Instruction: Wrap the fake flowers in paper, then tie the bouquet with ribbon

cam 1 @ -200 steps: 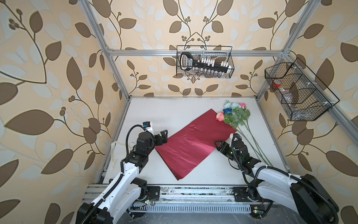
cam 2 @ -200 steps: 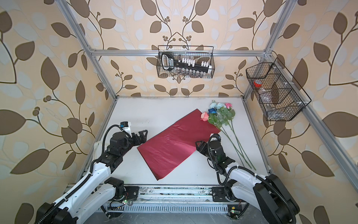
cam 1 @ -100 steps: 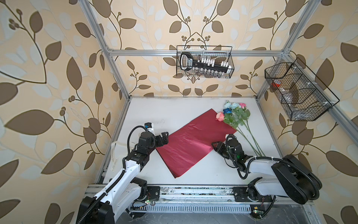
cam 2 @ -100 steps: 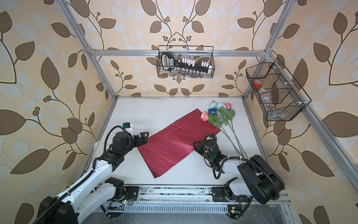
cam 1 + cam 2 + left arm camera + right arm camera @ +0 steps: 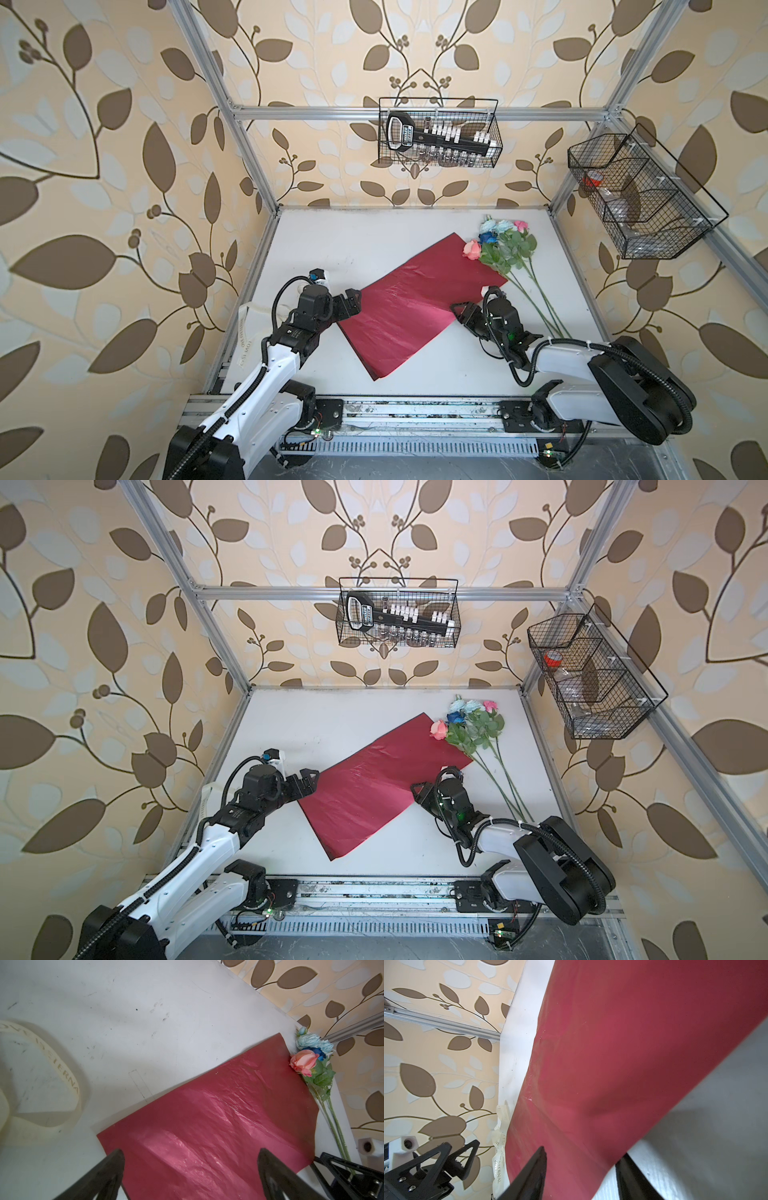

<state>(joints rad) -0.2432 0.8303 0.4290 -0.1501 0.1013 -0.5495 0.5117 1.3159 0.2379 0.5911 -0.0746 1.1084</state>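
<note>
The bouquet of fake flowers (image 5: 500, 249) (image 5: 469, 727) (image 5: 307, 1059) lies loose at the table's far right, pink and blue blooms towards the back wall and long stems running to the front. A shiny red wrapping sheet (image 5: 407, 303) (image 5: 370, 787) (image 5: 218, 1126) (image 5: 623, 1043) lies flat mid-table, its far corner beside the blooms. My left gripper (image 5: 351, 303) (image 5: 309, 781) (image 5: 191, 1153) is open at the sheet's left edge. My right gripper (image 5: 463, 313) (image 5: 419, 793) (image 5: 583, 1151) straddles the sheet's right edge, jaws apart, one finger over the sheet and one over bare table.
A cream printed ribbon (image 5: 245, 328) (image 5: 205, 800) (image 5: 68, 1080) (image 5: 500, 1147) lies looped at the table's left edge behind the left arm. A wire basket (image 5: 438, 137) hangs on the back wall, another basket (image 5: 640, 199) on the right wall.
My right gripper has slid a little left along the sheet's right edge and its jaws have narrowed. The sheet's near corner has shifted slightly left. The left gripper has edged closer to the sheet.
</note>
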